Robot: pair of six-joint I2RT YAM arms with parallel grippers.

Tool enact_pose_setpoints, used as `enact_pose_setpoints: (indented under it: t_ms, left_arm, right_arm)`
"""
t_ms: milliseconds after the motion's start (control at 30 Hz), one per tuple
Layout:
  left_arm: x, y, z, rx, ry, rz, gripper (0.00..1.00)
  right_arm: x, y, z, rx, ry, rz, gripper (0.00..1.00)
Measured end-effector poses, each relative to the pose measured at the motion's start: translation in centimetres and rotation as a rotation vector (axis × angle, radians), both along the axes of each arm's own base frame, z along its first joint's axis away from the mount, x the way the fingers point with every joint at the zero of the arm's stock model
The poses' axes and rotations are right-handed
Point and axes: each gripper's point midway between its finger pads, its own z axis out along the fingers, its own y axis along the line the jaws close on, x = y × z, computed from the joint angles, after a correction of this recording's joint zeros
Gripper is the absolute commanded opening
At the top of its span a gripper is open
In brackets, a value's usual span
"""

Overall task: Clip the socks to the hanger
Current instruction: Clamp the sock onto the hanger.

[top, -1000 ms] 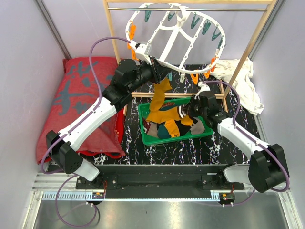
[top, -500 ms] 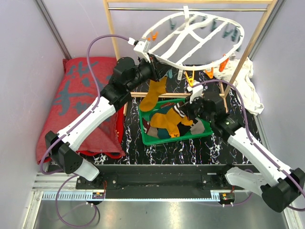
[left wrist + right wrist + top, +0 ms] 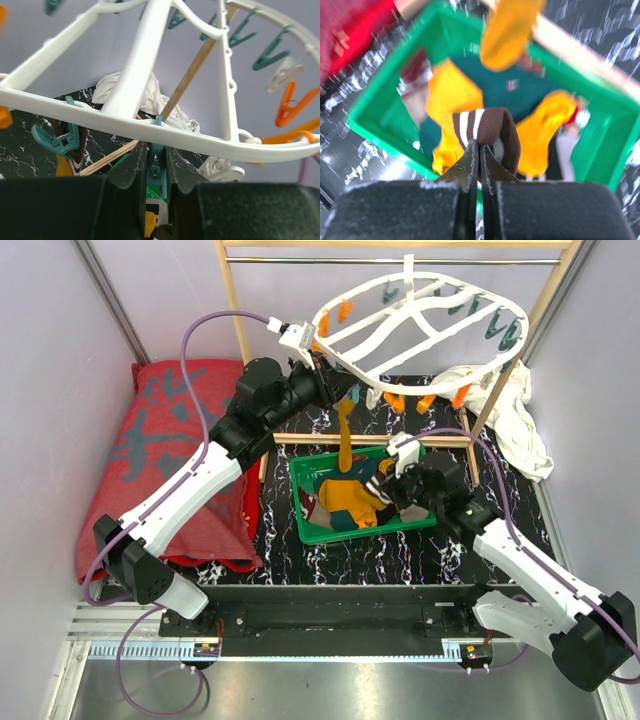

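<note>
No legible word, number or brand name appears in any view. Left of the green tray (image 3: 300, 502), the red cloth (image 3: 165, 455) bears large grey brush-like figures. They resemble characters but are too creased and coarse to read. Inside the tray, the right wrist view shows a small light mark on the teal sock (image 3: 530, 95); blur leaves it unreadable.
</note>
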Motion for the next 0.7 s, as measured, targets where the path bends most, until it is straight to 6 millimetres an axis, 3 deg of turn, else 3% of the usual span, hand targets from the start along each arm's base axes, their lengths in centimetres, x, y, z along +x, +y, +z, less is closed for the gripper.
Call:
enact_pose_setpoints:
  t_ms: [133, 267, 467, 700]
  left_arm:
    - [0.0, 0.0, 0.0, 0.000, -0.001, 0.000, 0.08]
    - [-0.1, 0.0, 0.0, 0.001, 0.001, -0.002, 0.08]
    - [-0.3, -0.2, -0.6, 0.017, 0.020, -0.008, 0.07]
    - [-1.0, -0.8, -0.5, 0.022, 0.018, -0.020, 0.07]
  right_arm:
    - [-0.8, -0.6, -4.0, -0.025, 0.085, -0.024, 0.00]
    - [-1.3, -0.3, -4.6, -0.012, 0.100, -0.003, 0.00]
    - [-2.0, 0.4, -2.1, 0.018, 0.060, 0.063, 0.00]
    - [-1.5, 1.4, 5.4, 0.023, -0.093, 0.155, 0.00]
